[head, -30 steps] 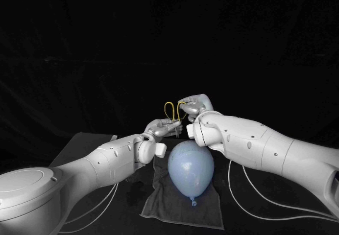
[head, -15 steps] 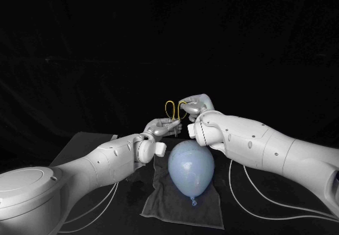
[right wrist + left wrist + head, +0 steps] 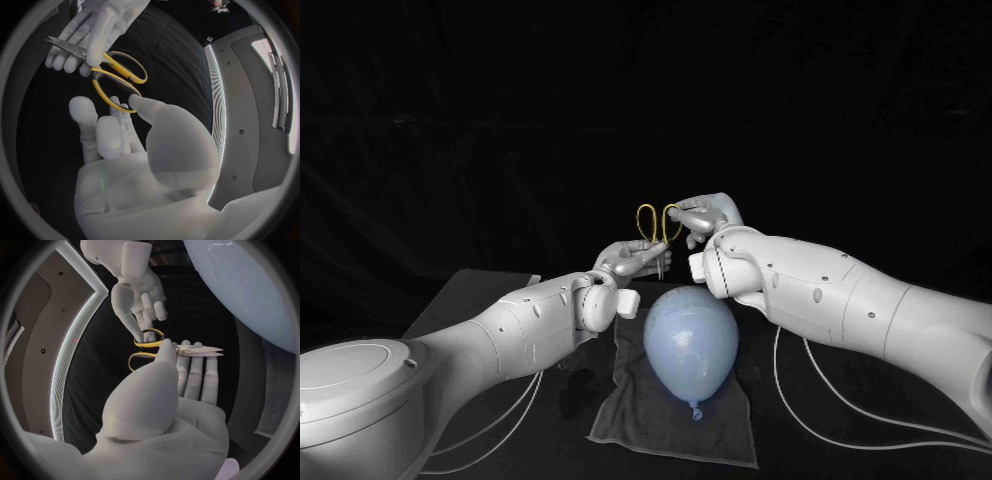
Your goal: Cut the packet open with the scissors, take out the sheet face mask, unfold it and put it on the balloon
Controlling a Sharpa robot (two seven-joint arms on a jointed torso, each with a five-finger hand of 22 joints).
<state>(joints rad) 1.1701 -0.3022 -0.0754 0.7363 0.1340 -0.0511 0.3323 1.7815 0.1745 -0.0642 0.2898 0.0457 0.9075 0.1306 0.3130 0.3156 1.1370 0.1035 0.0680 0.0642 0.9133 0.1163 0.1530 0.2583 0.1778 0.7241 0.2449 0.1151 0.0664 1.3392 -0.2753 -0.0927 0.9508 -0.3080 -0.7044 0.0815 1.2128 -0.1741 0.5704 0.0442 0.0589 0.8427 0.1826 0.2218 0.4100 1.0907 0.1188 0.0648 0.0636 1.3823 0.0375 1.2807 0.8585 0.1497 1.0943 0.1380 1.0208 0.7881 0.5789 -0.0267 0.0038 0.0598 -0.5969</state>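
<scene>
The left hand [image 3: 635, 262] is gripping the yellow-handled scissors [image 3: 658, 225] near the pivot, its thumb pressing the blades onto its fingers. It is holding them handles-up in the air above the pale blue balloon [image 3: 689, 345], which is lying on a grey towel [image 3: 635, 425]. The right hand [image 3: 704, 213] is touching the handle loops, with one finger entering a loop; whether it is gripping cannot be told. Judged progress: early. Cutting the packet and extracting, unfolding and placing the mask are all remaining.

Both arms meet mid-air. The left hand [image 3: 635, 262] pinches the blades of the scissors [image 3: 199, 350]. The right hand [image 3: 708, 213] hooks a finger through a handle.
</scene>
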